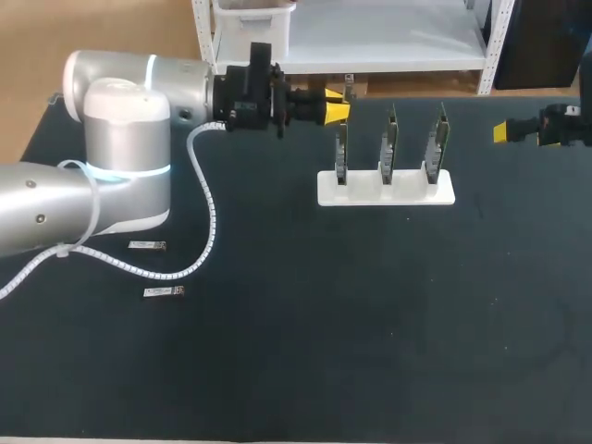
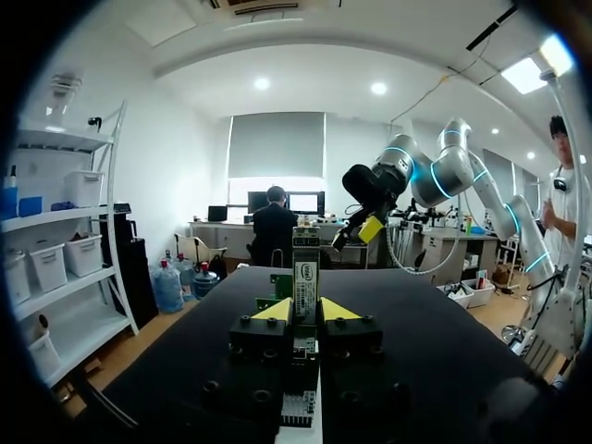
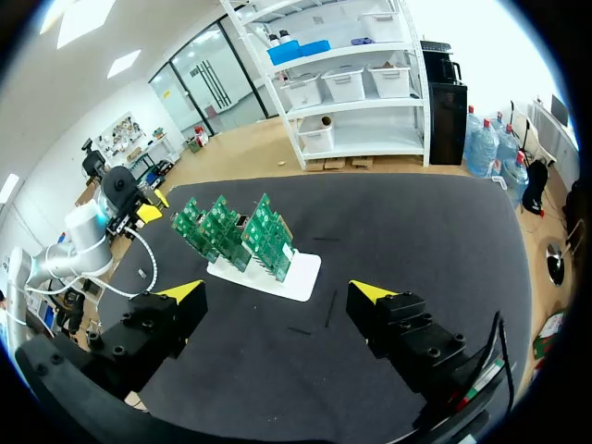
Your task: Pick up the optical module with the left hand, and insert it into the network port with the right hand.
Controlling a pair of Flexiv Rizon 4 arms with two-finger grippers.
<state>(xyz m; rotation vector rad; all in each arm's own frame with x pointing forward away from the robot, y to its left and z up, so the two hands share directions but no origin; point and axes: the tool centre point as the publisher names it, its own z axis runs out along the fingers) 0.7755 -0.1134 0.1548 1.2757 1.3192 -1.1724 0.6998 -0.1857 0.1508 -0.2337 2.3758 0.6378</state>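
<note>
My left gripper [image 1: 339, 113] hovers just behind the leftmost board of the rack, shut on a slim metal optical module [image 1: 349, 89] that sticks up past its yellow tips. In the left wrist view the module [image 2: 305, 268] stands upright between the fingers of the left gripper [image 2: 305, 312]. The green network boards [image 1: 388, 143] stand in a white rack [image 1: 386, 188]. My right gripper [image 1: 514, 131] waits at the table's far right edge. In its own wrist view the right gripper [image 3: 277, 296] is wide open and empty, with the boards [image 3: 236, 229] well ahead of it.
Two spare modules [image 1: 147, 245] [image 1: 164, 291] lie on the black table near my left arm's base, beside its white spiral cable [image 1: 205, 231]. The rack holds three boards in a row.
</note>
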